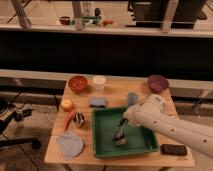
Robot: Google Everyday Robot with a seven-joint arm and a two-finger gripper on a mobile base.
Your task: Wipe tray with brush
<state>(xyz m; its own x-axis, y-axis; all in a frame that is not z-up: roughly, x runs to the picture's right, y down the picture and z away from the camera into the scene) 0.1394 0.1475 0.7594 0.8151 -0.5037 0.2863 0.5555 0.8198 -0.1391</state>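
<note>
Peering at the near side of the worktop (120, 93), I see the green tray (102, 132) set toward the front. The pincer (120, 131) is above it, well clear of the floor near the middle. It is clenched; its tip merges with a small dark and pale lump. I take that lump for the brush (118, 140), its head on the tray floor directly under the pincer. The white arm (170, 125) stretches in from the lower right over the tray's right rim. It bends at a bulky joint above the far right corner, and its last link slopes down and left. A flat black block (173, 149) lies just right of the tray. Farther back are a blue-grey pad (98, 102), a red bowl (77, 83), a white cup (99, 82) and a purple bowl (157, 82).
</note>
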